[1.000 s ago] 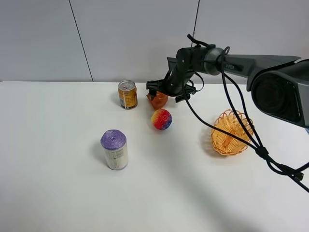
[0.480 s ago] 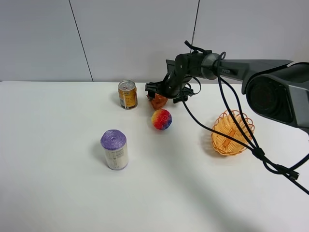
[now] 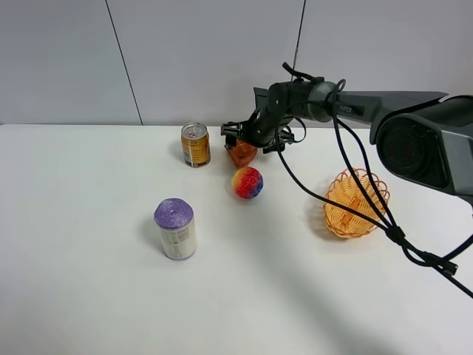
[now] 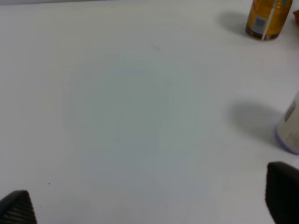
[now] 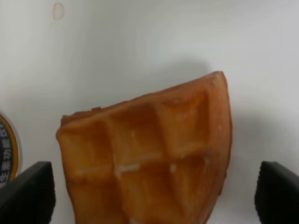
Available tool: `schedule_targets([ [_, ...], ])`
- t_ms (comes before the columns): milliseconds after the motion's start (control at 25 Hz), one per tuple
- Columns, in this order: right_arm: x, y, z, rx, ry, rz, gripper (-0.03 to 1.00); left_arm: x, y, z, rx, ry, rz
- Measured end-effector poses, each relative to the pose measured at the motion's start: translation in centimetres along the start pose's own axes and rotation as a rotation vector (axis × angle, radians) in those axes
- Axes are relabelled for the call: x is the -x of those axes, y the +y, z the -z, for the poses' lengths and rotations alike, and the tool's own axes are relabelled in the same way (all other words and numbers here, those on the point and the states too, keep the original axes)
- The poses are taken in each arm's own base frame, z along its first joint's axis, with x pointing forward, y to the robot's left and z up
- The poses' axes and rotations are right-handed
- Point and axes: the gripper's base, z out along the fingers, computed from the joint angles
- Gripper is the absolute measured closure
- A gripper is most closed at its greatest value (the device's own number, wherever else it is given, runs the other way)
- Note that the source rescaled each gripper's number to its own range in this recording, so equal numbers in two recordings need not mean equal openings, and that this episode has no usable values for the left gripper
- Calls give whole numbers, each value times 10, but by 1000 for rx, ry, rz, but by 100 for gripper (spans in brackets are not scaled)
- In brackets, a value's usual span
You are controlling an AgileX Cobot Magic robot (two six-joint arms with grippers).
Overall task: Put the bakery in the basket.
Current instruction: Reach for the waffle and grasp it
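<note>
Seeing the right fingers (image 5: pixel 28 193) released: they are spread wide, one tip on each side of the small orange-brown wedge-shaped toy waffle slice (image 5: pixel 149 154). The right wrist view shows a clear gap on both sides, so there is no contact. The grid of square dents faces that camera.

We place the waffle on the white worktop (image 3: pixel 89 288) at its far side, under the right arm. It is just beside the upright gold drink can (image 3: pixel 196 144), which stands to its left in the high view. The red-yellow-blue ball (image 3: pixel 247 183) lies near the waffle on the nearer side, not touching it.

The small oval orange woven basket (image 3: pixel 341 211) stands on the right of the worktop, well apart from the waffle. Black cables (image 3: pixel 399 235) from the right arm hang across it in the high view.

A white canister with a purple lid (image 3: pixel 175 229) stands upright front-left, apart from everything else.

The left fingers (image 4: pixel 282 196) are released too. We see the two tips far apart with only bare worktop between them. The can and the canister's edge show off to one side.
</note>
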Motion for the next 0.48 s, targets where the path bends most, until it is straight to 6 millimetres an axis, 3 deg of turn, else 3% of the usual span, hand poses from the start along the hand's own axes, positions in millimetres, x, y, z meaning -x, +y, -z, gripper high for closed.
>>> schedule_targets([
  [480, -1, -1, -3, -2, -2, 3, 33, 0, 0, 0, 0, 0, 0],
])
